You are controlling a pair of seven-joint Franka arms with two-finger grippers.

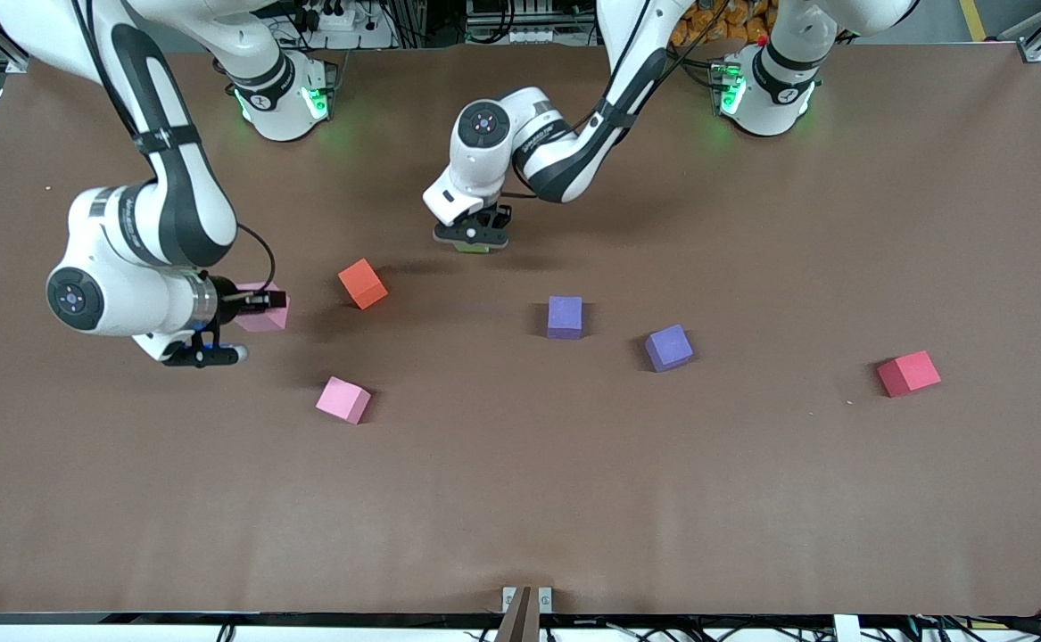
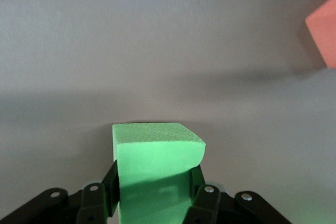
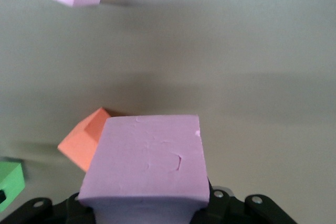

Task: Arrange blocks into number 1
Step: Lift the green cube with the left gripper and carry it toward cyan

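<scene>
Green block [image 2: 157, 169]: matt foam, finely pebbled top face. Pink block [image 3: 149, 163]: matt foam, smooth with small dents. Orange block [image 1: 363, 283]: matt. Table [image 1: 520, 499]: matt brown covering, faintly creased. Arm shells [image 1: 141, 241]: glossy white plastic with black joints.

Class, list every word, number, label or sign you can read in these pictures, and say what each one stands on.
None can be read.
Left arm: grey lettering on its white shell, too small to read.
Right arm: grey lettering on its shell, also too small.
Blocks, such as the green block and the pink block held by the grippers: plain faces, no print.
Table: no markings.
</scene>
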